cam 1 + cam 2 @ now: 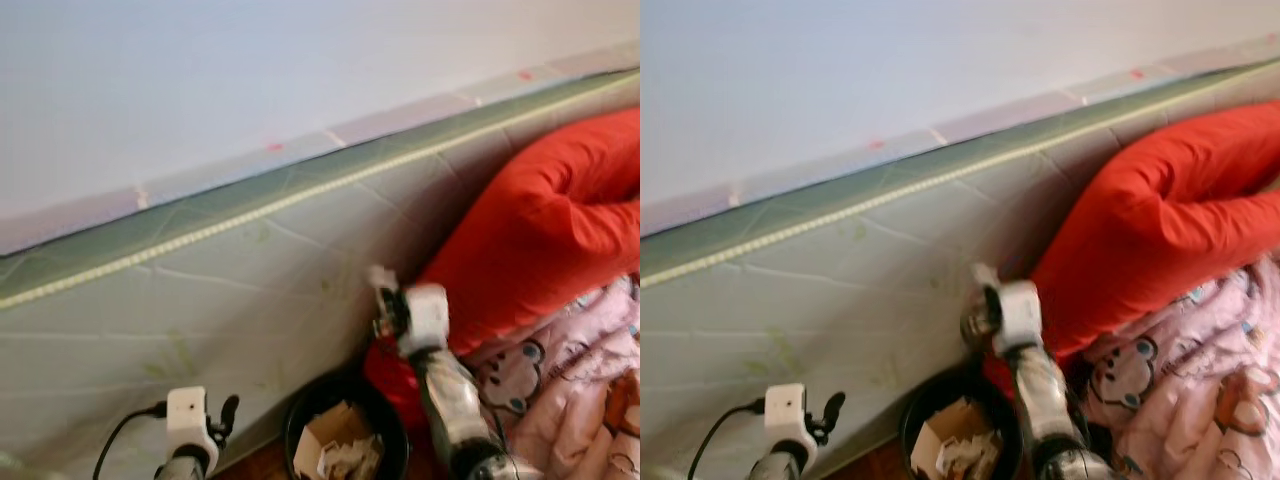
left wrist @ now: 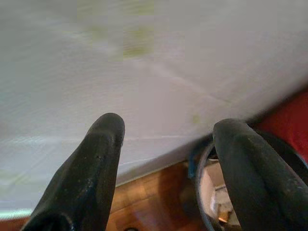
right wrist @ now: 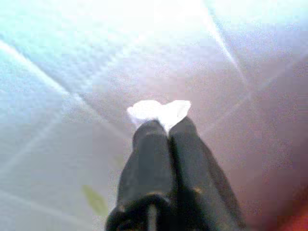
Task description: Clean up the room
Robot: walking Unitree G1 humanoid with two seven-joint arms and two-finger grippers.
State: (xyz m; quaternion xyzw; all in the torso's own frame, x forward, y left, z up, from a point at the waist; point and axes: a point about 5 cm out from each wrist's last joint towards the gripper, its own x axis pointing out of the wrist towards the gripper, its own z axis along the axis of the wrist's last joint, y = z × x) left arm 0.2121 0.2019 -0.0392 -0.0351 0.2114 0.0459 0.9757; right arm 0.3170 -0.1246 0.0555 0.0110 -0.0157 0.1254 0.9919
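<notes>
White scrap (image 3: 160,111), prob. tissue, pinched at right end effector (image 3: 166,129) tips.

We see the black bin (image 1: 345,430) cut off by the lower edge, its contents a blur of pale scraps (image 1: 335,450). The right tool (image 3: 163,126) hides most of the white scrap (image 3: 159,110) it pinches; we cannot tell what it is. The red pillow (image 1: 540,230) runs past the right edge.

Bedroom in a home: quilted mattress (image 1: 250,290) on edge, red pillow (image 1: 540,230), cartoon-print pink bedding (image 1: 570,390), wood floor (image 2: 154,197).
</notes>
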